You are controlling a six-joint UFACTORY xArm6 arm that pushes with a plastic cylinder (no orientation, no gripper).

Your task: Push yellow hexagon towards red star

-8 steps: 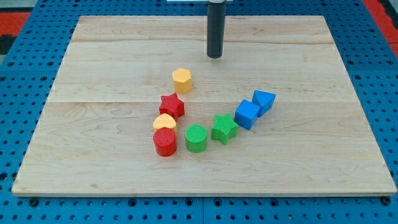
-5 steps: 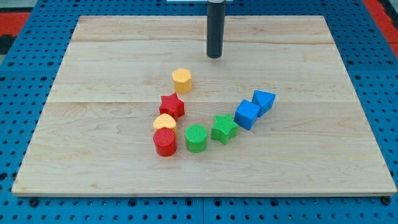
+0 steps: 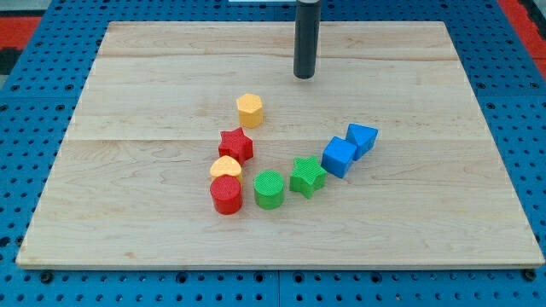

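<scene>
The yellow hexagon (image 3: pixel 249 109) stands on the wooden board, a little above the middle. The red star (image 3: pixel 235 145) lies just below it and slightly to the left, with a small gap between them. My tip (image 3: pixel 304 76) is above and to the right of the yellow hexagon, well apart from it and touching no block.
A yellow heart-like block (image 3: pixel 225 166) touches the red star's lower edge, with a red cylinder (image 3: pixel 226 194) below it. A green cylinder (image 3: pixel 269 188), a green star (image 3: pixel 307 176), a blue cube (image 3: pixel 339 157) and a blue triangular block (image 3: pixel 362 137) curve off to the right. The board (image 3: pixel 128 222) sits on blue pegboard.
My tip has moved slightly to the right. No block has moved.
</scene>
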